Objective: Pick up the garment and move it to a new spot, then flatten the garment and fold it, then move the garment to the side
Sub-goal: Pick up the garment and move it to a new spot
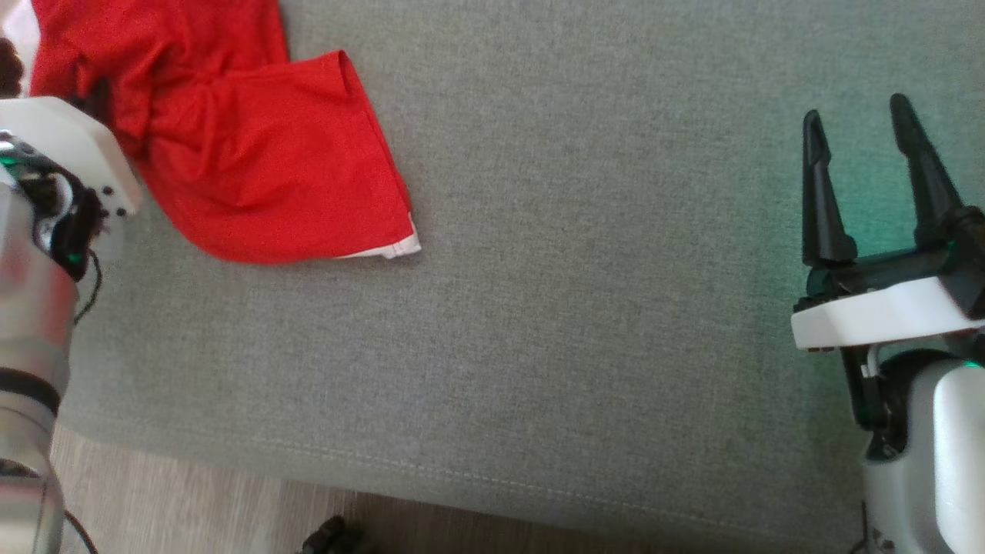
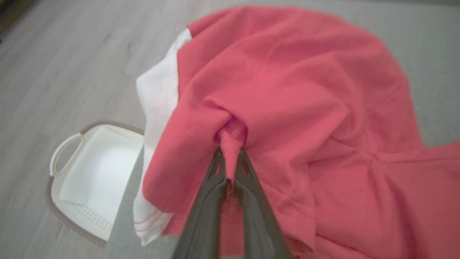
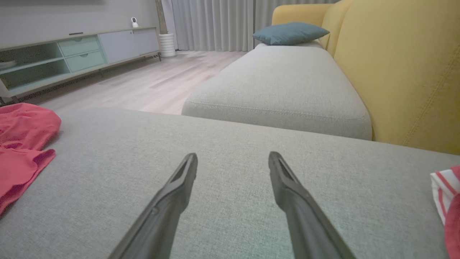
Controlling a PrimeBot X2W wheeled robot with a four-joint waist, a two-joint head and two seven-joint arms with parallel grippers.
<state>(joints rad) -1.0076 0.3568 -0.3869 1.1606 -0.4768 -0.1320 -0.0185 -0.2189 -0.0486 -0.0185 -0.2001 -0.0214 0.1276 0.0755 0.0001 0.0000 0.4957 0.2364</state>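
the red garment (image 1: pixel 254 154) lies bunched on the grey sofa seat (image 1: pixel 577 323), up at about 10 o'clock in the head view. its white-edged hem (image 1: pixel 392 248) points toward 4 o'clock. the left jaws are clamped on a pinched fold of the garment. in the left wrist view the two dark fingers (image 2: pixel 206 201) meet around a small ridge of red fabric, and the cloth puckers toward that spot. the left arm (image 1: pixel 38 254) comes in at 9 o'clock of the head view, its white wrist housing right against the garment's edge (the fingertips themselves are hidden there). in the left wrist view some white cloth (image 2: pixel 154 108) with thin red stripes shows from under the red at 9 o'clock, at the seat's edge; i cannot tell whether it belongs to the garment. a white basket (image 2: pixel 93 172) stands on the wooden floor (image 2: pixel 54 72) just beside the seat, at 8 o'clock.

the right jaws stand wide apart and hold nothing. they sit at 3 o'clock of the head view, well apart from the garment, pointing to 12 over bare seat. in the right wrist view the garment shows at 9 o'clock and a striped red-and-white cloth (image 3: pixel 444 190) at 4 o'clock, at the frame edge. farther off, toward 12 and 1 o'clock, a blue pillow (image 3: pixel 291 33) rests on a second seat cushion against the yellow backrest (image 3: pixel 402 72).
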